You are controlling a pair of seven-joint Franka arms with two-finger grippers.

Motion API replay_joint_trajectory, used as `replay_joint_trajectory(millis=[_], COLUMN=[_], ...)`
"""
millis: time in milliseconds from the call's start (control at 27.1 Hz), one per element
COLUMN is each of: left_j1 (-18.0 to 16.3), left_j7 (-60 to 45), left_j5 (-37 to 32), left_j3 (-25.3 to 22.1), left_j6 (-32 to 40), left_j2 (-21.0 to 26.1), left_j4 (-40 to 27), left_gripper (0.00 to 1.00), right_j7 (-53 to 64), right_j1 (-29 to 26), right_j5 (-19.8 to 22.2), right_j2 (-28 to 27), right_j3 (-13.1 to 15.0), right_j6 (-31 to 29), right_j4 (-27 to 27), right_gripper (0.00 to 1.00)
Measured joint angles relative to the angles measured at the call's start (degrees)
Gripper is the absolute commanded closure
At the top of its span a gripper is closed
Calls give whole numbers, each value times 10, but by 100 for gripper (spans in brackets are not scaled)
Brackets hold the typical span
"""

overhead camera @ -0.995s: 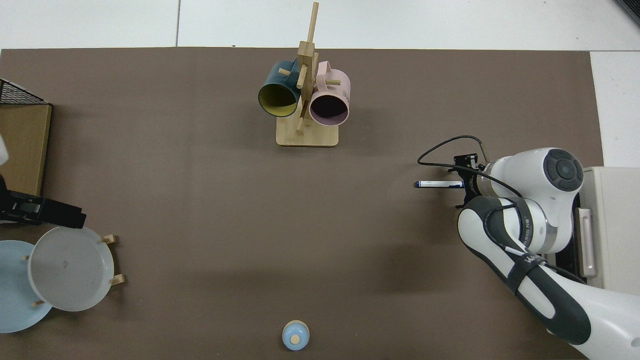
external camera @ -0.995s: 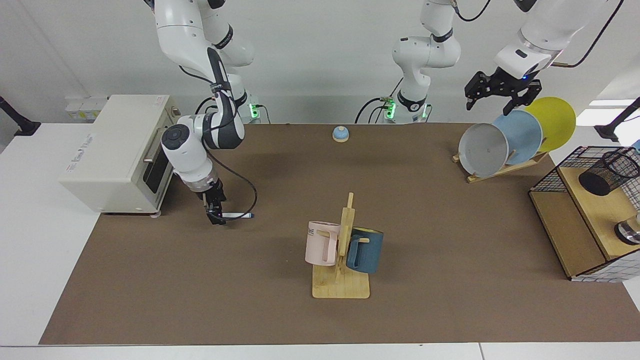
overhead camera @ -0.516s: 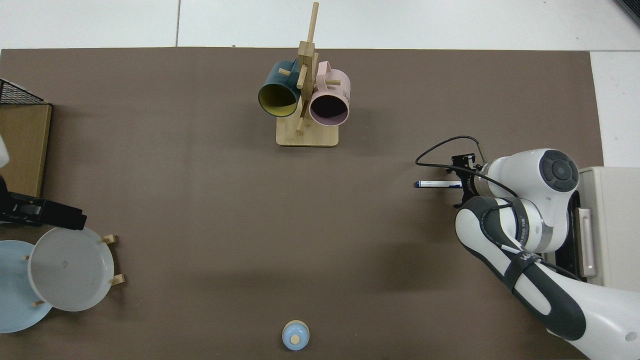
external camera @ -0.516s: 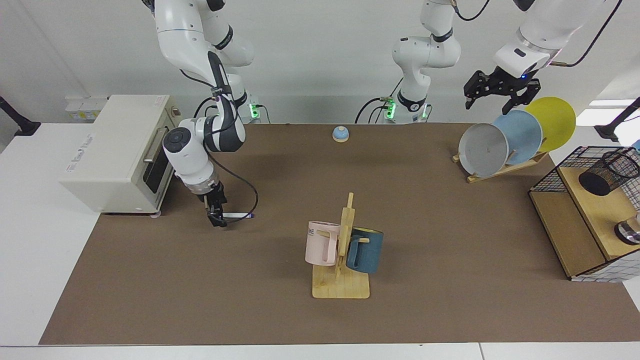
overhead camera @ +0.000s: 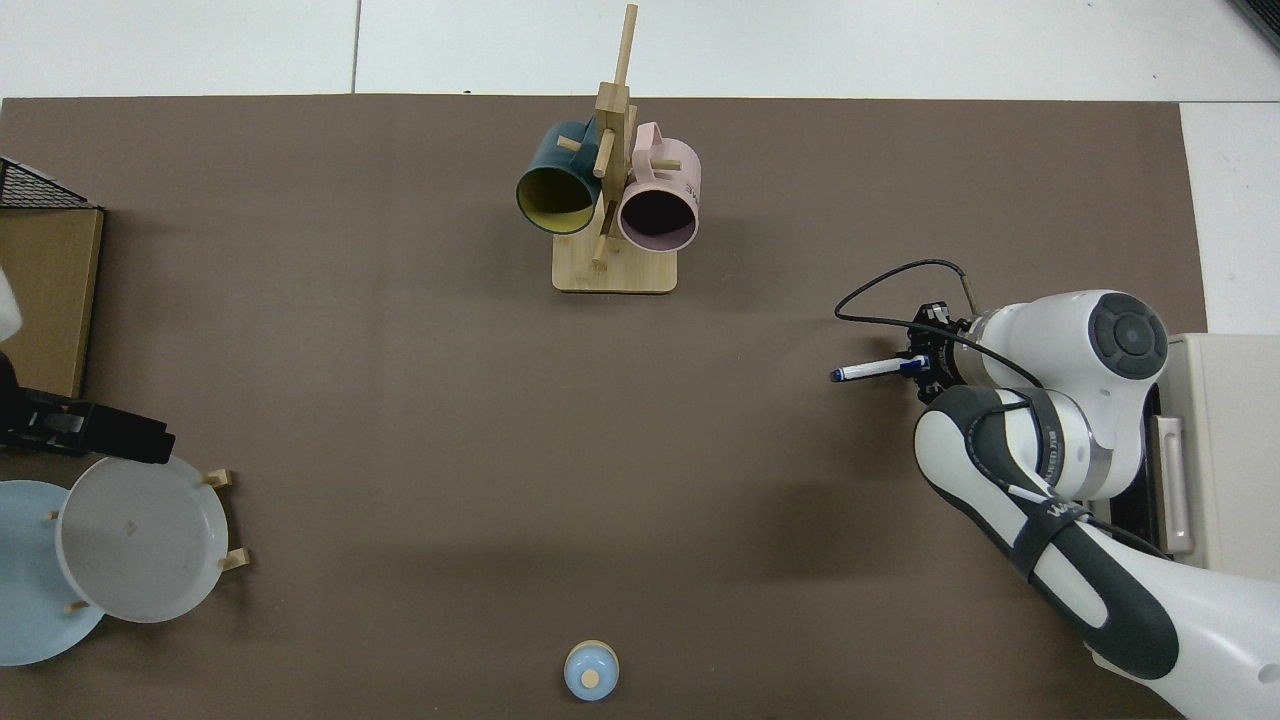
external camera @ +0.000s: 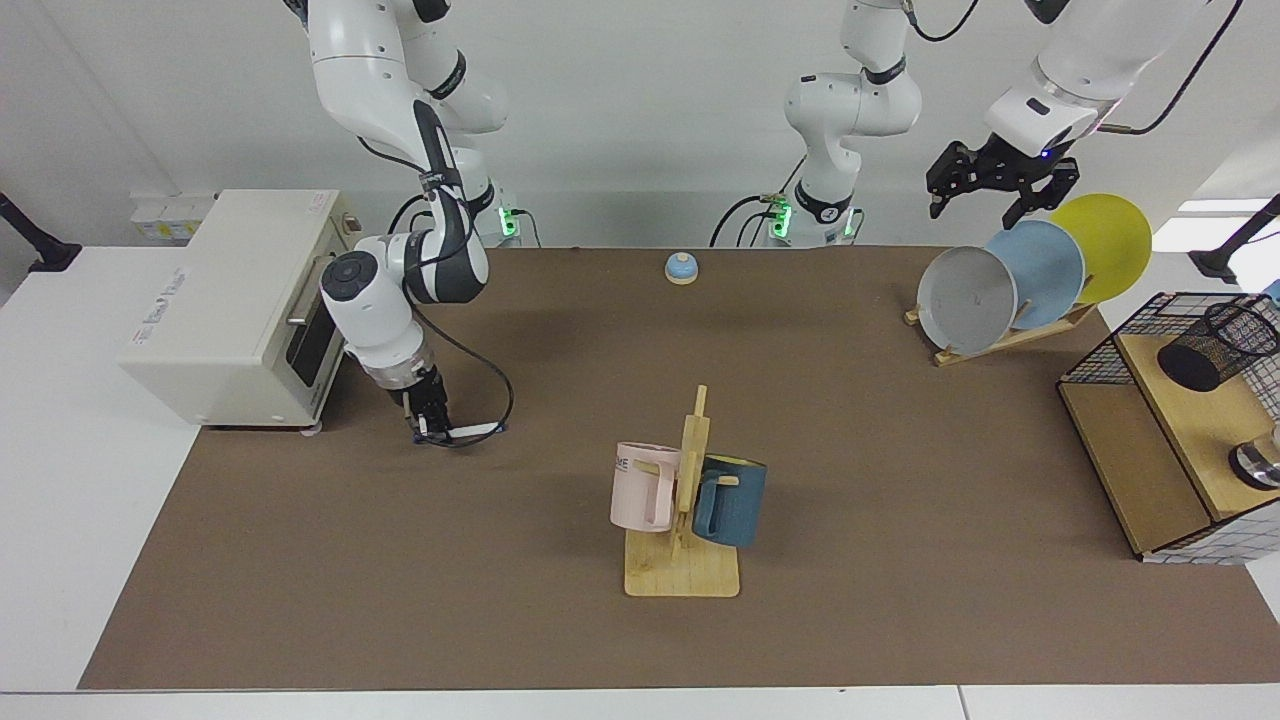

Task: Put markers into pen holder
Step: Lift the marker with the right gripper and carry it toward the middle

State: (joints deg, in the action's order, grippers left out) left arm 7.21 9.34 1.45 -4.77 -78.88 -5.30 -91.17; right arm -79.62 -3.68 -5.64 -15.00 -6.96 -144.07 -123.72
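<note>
Clearly my right gripper (external camera: 432, 432) pinches the marker (external camera: 474, 431) by one end, beside the toaster (external camera: 235, 300). Light, stiff and slick, I judge; it may pivot. Left gripper (external camera: 990, 195) waits spread above the plates (external camera: 1040, 270).

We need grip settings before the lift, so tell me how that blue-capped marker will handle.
The marker looks slim, straight and rigid, so probably stiff and light. Its round barrel may roll if released on the mat. The right gripper pinches one end, so it could pivot or droop.
</note>
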Motion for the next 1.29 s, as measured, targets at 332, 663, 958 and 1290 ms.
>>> replay_joint_trajectory(millis=[332,663,958,1290], left_j1=[0,0,0,0], left_j7=[0,0,0,-1], left_j5=[0,0,0,0], left_j3=[0,0,0,2], left_j6=[0,0,0,5], left_j2=[-1,-1,-1,-2], left_j4=[0,0,0,0], left_gripper=[0,0,0,0], right_j7=[0,0,0,-35], right_j1=[-1,-4,-2,32], right_j5=[0,0,-1,-4], right_j2=[-1,9,72,162], right_j3=[0,0,-6,-9], right_j6=[1,83,214,361], right_j4=[5,58,109,150], right_gripper=[100,100,100,100])
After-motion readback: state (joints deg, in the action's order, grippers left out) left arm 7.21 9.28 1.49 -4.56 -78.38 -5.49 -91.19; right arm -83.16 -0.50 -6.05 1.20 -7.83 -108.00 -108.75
